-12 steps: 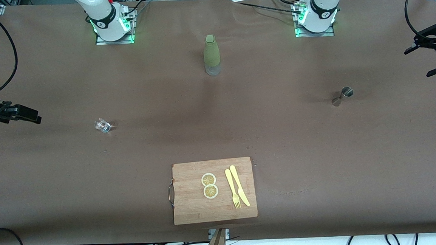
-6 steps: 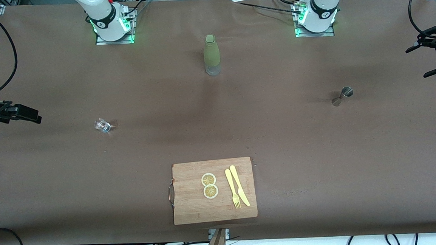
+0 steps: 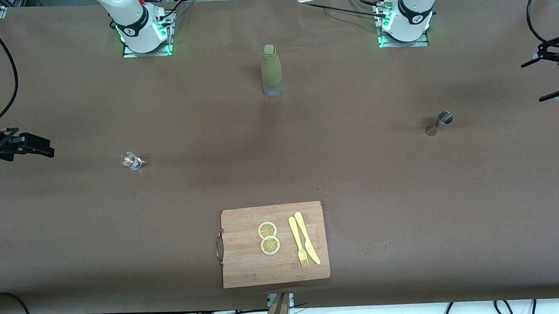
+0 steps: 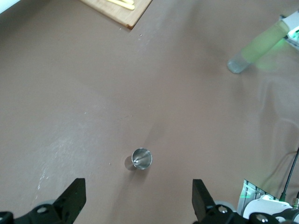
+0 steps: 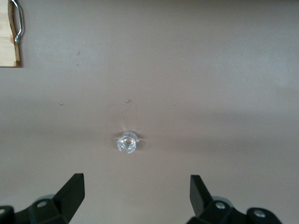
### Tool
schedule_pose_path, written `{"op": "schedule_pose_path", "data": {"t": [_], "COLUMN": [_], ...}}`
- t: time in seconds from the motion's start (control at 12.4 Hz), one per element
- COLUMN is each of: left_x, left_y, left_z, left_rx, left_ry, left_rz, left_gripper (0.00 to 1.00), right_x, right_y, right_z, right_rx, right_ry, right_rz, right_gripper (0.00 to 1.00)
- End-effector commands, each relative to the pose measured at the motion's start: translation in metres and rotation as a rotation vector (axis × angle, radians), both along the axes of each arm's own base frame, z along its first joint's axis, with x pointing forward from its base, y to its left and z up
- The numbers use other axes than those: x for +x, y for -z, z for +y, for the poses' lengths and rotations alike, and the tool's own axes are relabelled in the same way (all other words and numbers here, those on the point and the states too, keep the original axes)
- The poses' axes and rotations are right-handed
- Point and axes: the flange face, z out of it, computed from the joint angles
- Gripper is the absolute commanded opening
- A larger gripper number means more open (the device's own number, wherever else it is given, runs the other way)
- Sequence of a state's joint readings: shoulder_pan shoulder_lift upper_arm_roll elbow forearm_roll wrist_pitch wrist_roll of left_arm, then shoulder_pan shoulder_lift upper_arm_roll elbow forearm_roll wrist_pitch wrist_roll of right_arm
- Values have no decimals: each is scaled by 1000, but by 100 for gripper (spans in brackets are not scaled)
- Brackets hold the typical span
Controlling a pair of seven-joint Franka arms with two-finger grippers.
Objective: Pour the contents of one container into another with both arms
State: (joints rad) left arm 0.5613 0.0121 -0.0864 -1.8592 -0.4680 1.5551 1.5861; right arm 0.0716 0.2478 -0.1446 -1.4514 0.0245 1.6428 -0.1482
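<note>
Your left tool (image 3: 557, 78) hangs in the air at the left arm's end of the surface (image 3: 383, 180), its black fingers (image 4: 70, 201) spread wide and holding nothing. In the left wrist view you look down between them at the small metal jigger (image 3: 438, 123), which stands upright on the brown surface near that end, well apart from everything else.

Your right tool (image 3: 36, 145) hangs at the right arm's end, over the edge of the surface, and its fingers (image 5: 70, 193) are also spread wide with nothing between them. The right wrist view shows the small clear glass (image 3: 131, 160) directly below and between them, upright on the surface, not touched.

Between the two arm bases you have a green bottle (image 3: 271, 70) standing upright, its lower part clear. It is farther from the front camera than both the glass and the jigger.

Nearest the front camera lies a wooden cutting board (image 3: 247, 268) with a metal handle (image 3: 219, 248) on the edge toward the right arm's end. On it you can see two lemon slices (image 3: 268, 238) touching each other, and just beside them a yellow fork (image 3: 298, 243) and a yellow knife (image 3: 307, 238) lying side by side.
</note>
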Motion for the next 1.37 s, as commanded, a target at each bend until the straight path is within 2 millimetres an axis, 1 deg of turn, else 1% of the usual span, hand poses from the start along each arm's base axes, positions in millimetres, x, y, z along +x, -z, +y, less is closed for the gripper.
{"op": "schedule_pose_path", "data": {"t": [0.0,0.08,0.16,0.24,0.32,0.4,0.56,0.64,0.72,0.8,0.88,0.96,1.05,1.13,1.21,1.29], "left_x": [-8,-13,-14,-12,-10,-10,-11,-11,-12,-13,-13,-12,-13,-12,-12,-13], "left_y": [22,27,33,45,53,55,56,62,64,74,87,95,99,98,101,101], "left_z": [12,18,24,26,25,30,36,38,41,48,50,55,56,55,55,55], "left_rx": [-66,-79,-102,-133,-165,-168,-167,-175,-179,-204,-227,-247,-255,-254,-258,-260], "left_ry": [47,54,64,87,97,88,81,84,103,112,124,114,111,114,114,114], "left_rz": [-47,-55,-62,-53,-41,-45,-47,-43,-62,-72,-70,-73,-72,-73,-69,-67], "left_gripper": [100,100,100,100,100,100,100,100,100,100,100,100,100,100,100,100], "right_x": [-1,2,7,11,13,15,18,19,20,20,19,16,18,18,17,16], "right_y": [3,10,24,36,42,53,67,77,83,88,95,102,119,136,158,174], "right_z": [-4,-3,-4,-2,-1,-7,-13,-17,-20,-31,-40,-56,-66,-83,-93,-101], "right_rx": [21,27,38,62,89,122,190,240,272,296,334,394,457,506,567,664], "right_ry": [-112,-210,-330,-459,-545,-593,-687,-724,-752,-772,-800,-815,-845,-864,-897,-935], "right_rz": [9,19,40,52,53,61,52,42,31,24,7,-31,-61,-92,-109,-173], "right_gripper": [100,100,100,100,100,100,100,100,100,100,100,100,100,100,100,100]}}
